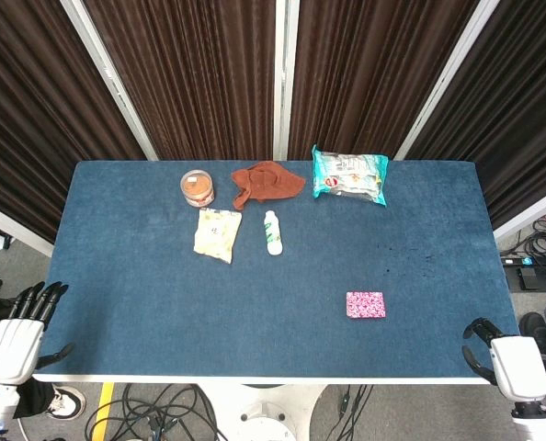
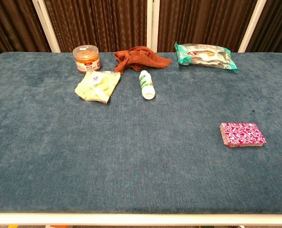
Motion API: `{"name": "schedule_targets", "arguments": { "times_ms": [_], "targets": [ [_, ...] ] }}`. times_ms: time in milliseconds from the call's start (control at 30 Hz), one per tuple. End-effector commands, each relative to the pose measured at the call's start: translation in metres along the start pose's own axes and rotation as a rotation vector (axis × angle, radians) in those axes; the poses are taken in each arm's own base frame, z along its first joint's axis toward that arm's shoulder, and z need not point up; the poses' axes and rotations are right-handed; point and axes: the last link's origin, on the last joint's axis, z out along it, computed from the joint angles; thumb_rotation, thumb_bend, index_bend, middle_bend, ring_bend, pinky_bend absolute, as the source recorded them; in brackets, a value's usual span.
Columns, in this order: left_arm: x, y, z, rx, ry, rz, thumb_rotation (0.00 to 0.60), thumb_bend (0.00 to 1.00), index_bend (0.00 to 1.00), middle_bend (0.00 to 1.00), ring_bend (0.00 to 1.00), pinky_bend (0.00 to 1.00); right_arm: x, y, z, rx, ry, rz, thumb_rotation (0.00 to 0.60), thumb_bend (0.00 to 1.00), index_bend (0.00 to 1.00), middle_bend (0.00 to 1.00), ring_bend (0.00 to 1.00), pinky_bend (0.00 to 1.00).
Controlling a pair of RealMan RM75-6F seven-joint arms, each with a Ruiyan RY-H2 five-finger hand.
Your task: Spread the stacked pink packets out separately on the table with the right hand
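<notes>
- One neat stack of pink patterned packets (image 1: 366, 304) is seen lying on the blue cloth-covered table (image 1: 144, 294), near its front right part, not yet separated
- The right robot hand (image 1: 505, 360) is held just off the table's front right corner, fingers curled in, nothing gripped
- The left robot hand (image 1: 20, 333) is kept beside the front left corner, fingers extended, empty
- The top packet should probably be pinched alone by its edge, so the rest is left undisturbed
</notes>
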Motion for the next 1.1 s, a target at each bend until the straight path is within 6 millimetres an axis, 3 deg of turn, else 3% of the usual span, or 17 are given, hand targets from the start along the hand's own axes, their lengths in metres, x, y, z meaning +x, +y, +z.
{"name": "schedule_targets", "arguments": {
  "times_ms": [33, 100, 200, 367, 767, 1100],
  "targets": [
    [0.0, -0.001, 0.0, 0.002, -0.006, 0.0, 0.6, 0.13, 0.09, 0.08, 0.0, 0.11, -0.001, -0.004, 0.007, -0.008, -0.075, -0.028, 0.6, 0.18, 0.32, 0.31, 0.87, 0.93],
    [0.0, -0.002, 0.0, 0.004, -0.008, 0.0, 0.6, 0.13, 0.09, 0.08, 0.0, 0.11, -0.002, -0.008, 0.012, -0.007, -0.104, -0.032, 0.6, 0.14, 0.23, 0.22, 0.86, 0.93],
    [-0.001, -0.003, 0.0, 0.006, -0.008, -0.004, 0.6, 0.13, 0.09, 0.08, 0.0, 0.11, -0.003, -0.017, 0.024, 0.003, -0.128, -0.043, 0.6, 0.13, 0.16, 0.18, 0.84, 0.92],
    [0.0, -0.005, -0.001, 0.009, -0.008, -0.006, 0.6, 0.13, 0.09, 0.08, 0.0, 0.11, -0.005, -0.032, 0.047, 0.001, -0.15, -0.063, 0.6, 0.21, 0.16, 0.24, 0.84, 0.92],
    [0.001, -0.013, -0.002, 0.026, -0.006, -0.018, 0.6, 0.13, 0.09, 0.08, 0.0, 0.11, -0.021, -0.079, 0.099, 0.023, -0.203, -0.104, 0.6, 0.21, 0.22, 0.26, 0.84, 0.92],
    [0.004, -0.016, -0.002, 0.033, 0.002, -0.021, 0.6, 0.13, 0.09, 0.08, 0.0, 0.11, -0.043, -0.109, 0.118, 0.049, -0.267, -0.123, 0.6, 0.2, 0.23, 0.26, 0.84, 0.92]
  ]
}}
